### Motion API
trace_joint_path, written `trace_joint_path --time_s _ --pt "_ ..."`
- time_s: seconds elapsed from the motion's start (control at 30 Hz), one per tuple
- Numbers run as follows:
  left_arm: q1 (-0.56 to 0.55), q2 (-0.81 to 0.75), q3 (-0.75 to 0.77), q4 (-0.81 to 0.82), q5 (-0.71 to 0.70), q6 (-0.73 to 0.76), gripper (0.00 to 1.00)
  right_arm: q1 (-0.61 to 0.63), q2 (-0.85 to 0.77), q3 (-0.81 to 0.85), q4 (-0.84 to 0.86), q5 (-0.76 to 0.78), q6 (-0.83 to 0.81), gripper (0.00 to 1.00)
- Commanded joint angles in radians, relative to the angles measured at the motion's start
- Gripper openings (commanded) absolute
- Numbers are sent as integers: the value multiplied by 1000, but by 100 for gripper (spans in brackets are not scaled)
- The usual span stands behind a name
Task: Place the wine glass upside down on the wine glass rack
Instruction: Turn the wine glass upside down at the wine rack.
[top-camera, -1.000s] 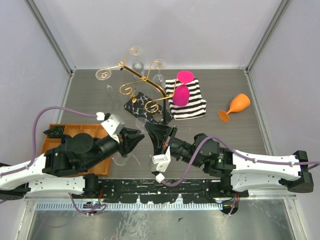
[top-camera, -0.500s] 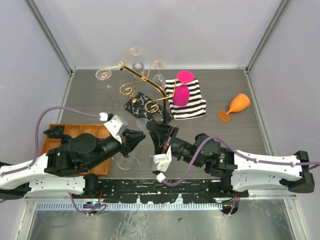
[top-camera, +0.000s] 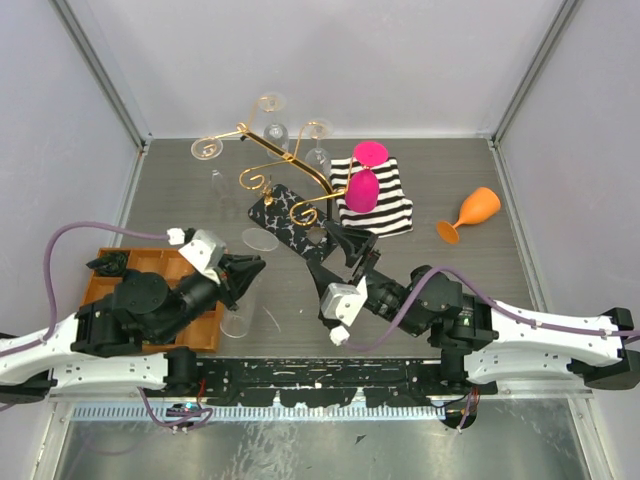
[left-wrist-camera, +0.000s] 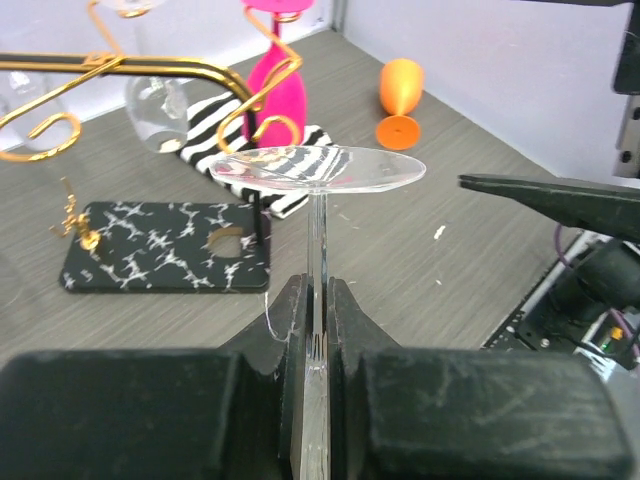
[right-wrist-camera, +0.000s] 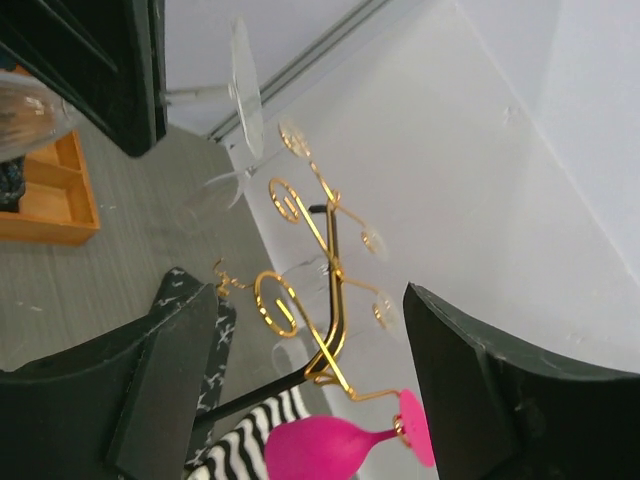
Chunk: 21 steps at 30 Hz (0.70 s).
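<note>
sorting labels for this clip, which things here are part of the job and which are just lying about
Job: clear wine glass, left claw gripping its stem, wine glass rack.
Lying about: orange goblet, striped cloth, orange tray.

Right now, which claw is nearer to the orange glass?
Right. The right claw sits left of the orange glass; the left claw, holding the clear glass, is farther left.
</note>
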Motion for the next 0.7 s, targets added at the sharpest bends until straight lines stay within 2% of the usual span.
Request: trace_joint_path --time_s 0.0,0.2,0.4,0.5,0.6,0.67 --pt "-2 -51 -51 -25 -140 -7 0 5 -16 11 -64 139 229 82" --pt "-3 -42 -72 -47 -143 -3 0 5 -3 -24 -262 193 676 88" --pt "-2 1 -93 17 -141 13 0 5 6 -96 -406 134 1065 88" --pt "-2 32 -126 97 -163 70 0 5 -4 -127 -436 145 1185 89" --pt "3 50 -192 240 -194 144 0 5 -39 -162 -423 154 1230 90" --pt "32 46 -227 327 -148 184 0 5 -68 -183 -406 172 1236 92"
